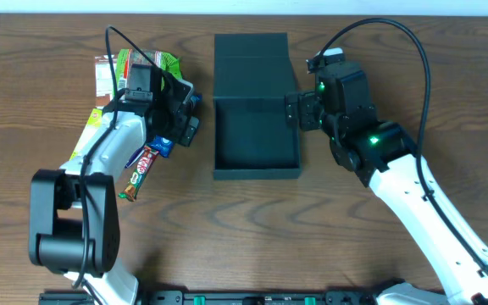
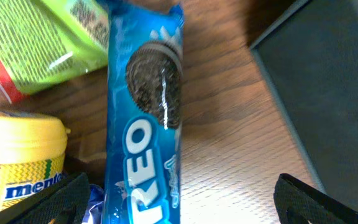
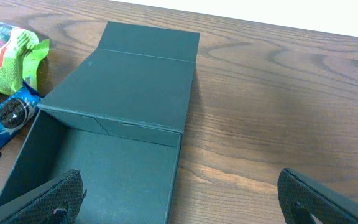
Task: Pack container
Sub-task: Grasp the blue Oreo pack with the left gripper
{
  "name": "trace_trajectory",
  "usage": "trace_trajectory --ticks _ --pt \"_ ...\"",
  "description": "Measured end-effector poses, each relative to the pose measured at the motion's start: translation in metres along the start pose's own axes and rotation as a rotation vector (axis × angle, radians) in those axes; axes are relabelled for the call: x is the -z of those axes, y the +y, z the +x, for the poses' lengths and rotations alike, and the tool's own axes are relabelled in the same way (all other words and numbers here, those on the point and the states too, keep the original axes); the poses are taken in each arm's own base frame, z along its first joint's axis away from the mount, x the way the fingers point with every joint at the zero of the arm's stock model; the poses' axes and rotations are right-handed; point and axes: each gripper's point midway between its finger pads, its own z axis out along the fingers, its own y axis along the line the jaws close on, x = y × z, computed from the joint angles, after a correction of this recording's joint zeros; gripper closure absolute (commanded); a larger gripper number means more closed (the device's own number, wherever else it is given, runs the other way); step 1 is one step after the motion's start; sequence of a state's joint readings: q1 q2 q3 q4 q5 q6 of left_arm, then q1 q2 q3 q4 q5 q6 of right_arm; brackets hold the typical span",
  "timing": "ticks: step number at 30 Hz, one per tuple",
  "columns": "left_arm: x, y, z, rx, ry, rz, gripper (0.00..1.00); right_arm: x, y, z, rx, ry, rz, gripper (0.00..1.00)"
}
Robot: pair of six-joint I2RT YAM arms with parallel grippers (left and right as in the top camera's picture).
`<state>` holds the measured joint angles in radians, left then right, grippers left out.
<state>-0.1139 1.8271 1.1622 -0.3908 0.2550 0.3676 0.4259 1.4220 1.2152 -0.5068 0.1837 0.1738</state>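
While both stand released, left gripper (image 1: 186, 114) over Oreo packet (image 2: 145, 124), right gripper (image 1: 293, 110) beside container (image 1: 257, 172) rim.

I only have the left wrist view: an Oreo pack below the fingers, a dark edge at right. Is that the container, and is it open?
Observer: Yes, the container; its lid is folded back behind it.
Operator: Anything packed yet?
Observer: No, its inside shows bare in the overhead and right wrist views.
Operator: Where is the right gripper?
Observer: The right gripper hangs open over the container's right wall, holding nothing.
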Motion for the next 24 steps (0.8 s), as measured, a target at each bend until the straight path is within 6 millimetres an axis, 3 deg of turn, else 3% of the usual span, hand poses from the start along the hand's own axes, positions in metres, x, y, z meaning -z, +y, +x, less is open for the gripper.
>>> trace_trajectory --ticks 10,16,24 --pt "-0.024 0.01 0.012 0.007 0.046 -0.034 0.0 0.0 0.0 0.001 0.001 0.005 0.001 0.01" --pt "-0.032 0.011 0.016 0.013 0.06 -0.034 0.2 0.0 0.0 0.001 0.001 0.005 0.001 0.01" --pt "-0.034 0.014 0.01 0.015 0.035 -0.045 0.56 0.0 0.0 0.0 0.0 0.002 0.0 0.01"
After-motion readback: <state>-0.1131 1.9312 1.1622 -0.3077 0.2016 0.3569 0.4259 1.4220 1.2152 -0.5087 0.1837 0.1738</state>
